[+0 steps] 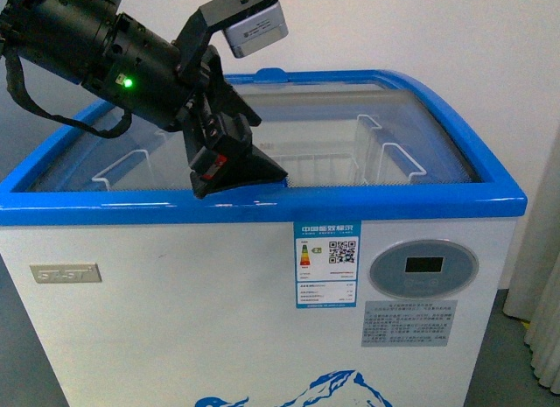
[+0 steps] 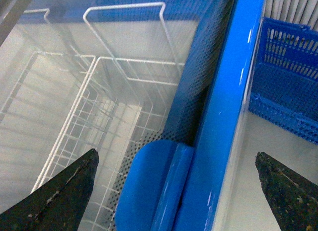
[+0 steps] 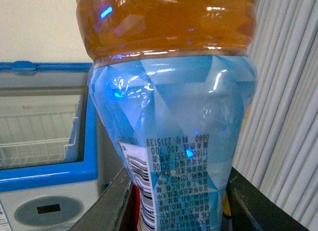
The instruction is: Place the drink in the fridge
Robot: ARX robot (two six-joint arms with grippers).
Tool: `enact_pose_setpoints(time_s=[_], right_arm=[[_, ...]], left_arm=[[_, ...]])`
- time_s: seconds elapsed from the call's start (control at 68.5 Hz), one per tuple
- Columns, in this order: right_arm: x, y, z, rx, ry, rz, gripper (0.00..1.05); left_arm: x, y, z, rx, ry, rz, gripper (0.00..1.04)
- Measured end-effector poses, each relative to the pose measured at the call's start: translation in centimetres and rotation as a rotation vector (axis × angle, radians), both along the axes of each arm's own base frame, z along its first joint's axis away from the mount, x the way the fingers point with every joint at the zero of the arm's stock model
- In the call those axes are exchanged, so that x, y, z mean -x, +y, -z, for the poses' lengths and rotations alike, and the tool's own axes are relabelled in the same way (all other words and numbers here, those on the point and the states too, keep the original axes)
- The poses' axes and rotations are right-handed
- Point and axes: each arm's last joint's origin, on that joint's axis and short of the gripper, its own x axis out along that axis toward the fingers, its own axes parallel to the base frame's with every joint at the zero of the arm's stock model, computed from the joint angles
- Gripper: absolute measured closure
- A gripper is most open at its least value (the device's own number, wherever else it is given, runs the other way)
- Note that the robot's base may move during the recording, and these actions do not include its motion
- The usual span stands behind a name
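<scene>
The fridge (image 1: 262, 204) is a white chest freezer with a blue top rim and curved glass lids (image 1: 350, 109). My left gripper (image 1: 238, 172) hangs over its front rim, left of centre. In the left wrist view it (image 2: 176, 193) is open, its fingertips (image 2: 64, 196) straddling the blue rim (image 2: 223, 141) and a blue lid handle (image 2: 149, 186). My right gripper (image 3: 181, 203) is shut on the drink (image 3: 174, 116), a bottle with amber liquid and a light blue label. It holds the bottle off to the right of the fridge (image 3: 44, 171). The right arm is out of the front view.
White wire baskets (image 1: 385, 153) sit inside under the glass. A blue plastic crate (image 2: 293, 77) stands on the floor beside the fridge. A pale pleated curtain (image 3: 288, 116) hangs to the right. The oval grey display (image 1: 423, 269) is on the front.
</scene>
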Motion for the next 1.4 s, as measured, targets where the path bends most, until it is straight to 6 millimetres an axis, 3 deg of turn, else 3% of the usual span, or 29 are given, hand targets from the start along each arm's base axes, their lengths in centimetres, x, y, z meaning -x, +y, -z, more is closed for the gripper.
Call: enact_pose_setpoints(time_s=[0.409,0.803,0.92,1.139,1.256,1.402], right_arm=[[0.0,0.0,0.0,0.0,0.0,0.0,0.68],[0.0,0.0,0.0,0.0,0.0,0.0,0.68],[0.0,0.0,0.0,0.0,0.0,0.0,0.68],[0.0,0.0,0.0,0.0,0.0,-0.002,0.68],[0.0,0.0,0.0,0.0,0.0,0.001,0.68],[0.0,0.0,0.0,0.0,0.0,-0.001,0.68]], left_arm=[[-2.2,1.1,1.2,-0.092,-0.07,-0.031,0.08],[-6.1,0.2,1.1,-0.087,-0.409,-0.12,0.08],[-9.0,-0.4,0.4,-0.093,-0.658,-0.249,0.08],[-11.8,-0.5,-2.0,-0.126,-0.92,-0.402,0.08],[-12.6,-0.6,-3.2,-0.114,-1.051,-0.471,0.08],[-12.2,-0.6,-4.3,-0.037,-1.124,-0.544,0.08]])
